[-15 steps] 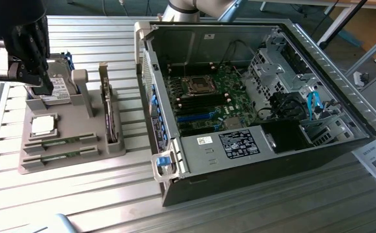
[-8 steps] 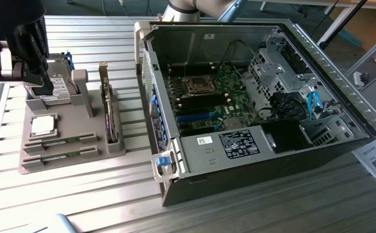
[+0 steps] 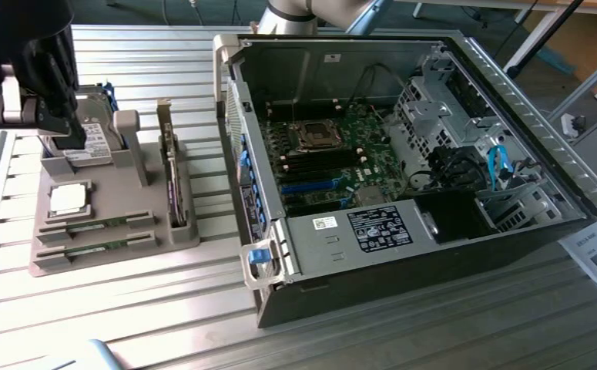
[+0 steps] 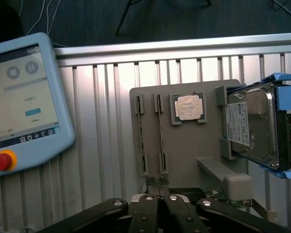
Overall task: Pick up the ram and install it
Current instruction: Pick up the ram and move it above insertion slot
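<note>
The gripper point(image 4: 157, 180) is shut. Its two fingers point(image 4: 150, 187) are pressed flat together with no gap between them. There is nothing between them, so it holds nothing.

In the wrist view, the finger tips point at the near edge of a grey tray point(image 4: 184, 145). They line up with the ends of the two green sticks there. I cannot tell if the tips touch the tray or hang above it.

The ram point(image 3: 103, 224) is in that tray. There are two sticks, side by side, and each stands on its edge in its own slot. Both are apart from the fingers.

A square silver chip point(image 4: 188, 107) sits in the tray just beside the sticks. A big silver drive point(image 4: 254, 124) with a white label stands at the end of the tray, in a blue frame.

The tray rests on a ribbed metal table point(image 4: 102, 121). A screen point(image 4: 19, 92) with a red button point(image 4: 1, 161) lies on the table, on the ram side of the tray.

In the exterior view, an open computer point(image 3: 309, 69) lies on the table to the exterior view's right of the tray. Its green board faces up. No stick from the tray has been put in it yet.
</note>
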Robot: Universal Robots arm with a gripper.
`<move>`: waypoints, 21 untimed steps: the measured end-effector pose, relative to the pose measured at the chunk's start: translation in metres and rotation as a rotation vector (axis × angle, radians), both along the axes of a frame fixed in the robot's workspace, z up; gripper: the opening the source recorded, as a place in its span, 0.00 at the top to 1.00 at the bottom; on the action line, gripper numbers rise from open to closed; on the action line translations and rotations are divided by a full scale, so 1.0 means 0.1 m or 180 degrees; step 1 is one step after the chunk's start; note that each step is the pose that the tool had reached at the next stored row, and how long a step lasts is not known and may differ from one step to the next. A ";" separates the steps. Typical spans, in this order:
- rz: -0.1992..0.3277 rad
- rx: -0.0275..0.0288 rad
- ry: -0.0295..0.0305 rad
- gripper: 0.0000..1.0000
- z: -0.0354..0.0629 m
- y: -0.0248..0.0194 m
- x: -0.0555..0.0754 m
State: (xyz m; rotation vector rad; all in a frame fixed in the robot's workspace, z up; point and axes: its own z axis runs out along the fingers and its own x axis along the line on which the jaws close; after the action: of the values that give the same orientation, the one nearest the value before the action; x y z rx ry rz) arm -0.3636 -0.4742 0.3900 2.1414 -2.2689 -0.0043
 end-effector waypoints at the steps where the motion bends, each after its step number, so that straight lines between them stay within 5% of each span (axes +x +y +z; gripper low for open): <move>1: 0.0000 0.0009 -0.0002 0.90 0.000 0.000 0.00; 6: 0.0000 0.0021 -0.0004 0.90 0.000 0.000 0.00; 8: 0.0000 0.0055 -0.0008 0.90 0.001 0.000 0.00; 18: 0.0081 0.0067 -0.0007 0.90 -0.004 -0.003 0.00; 21: 0.0086 0.0087 -0.0008 0.90 -0.006 -0.009 0.00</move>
State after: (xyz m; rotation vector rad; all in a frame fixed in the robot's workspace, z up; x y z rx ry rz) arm -0.3640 -0.4750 0.3894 2.1863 -2.2539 -0.0323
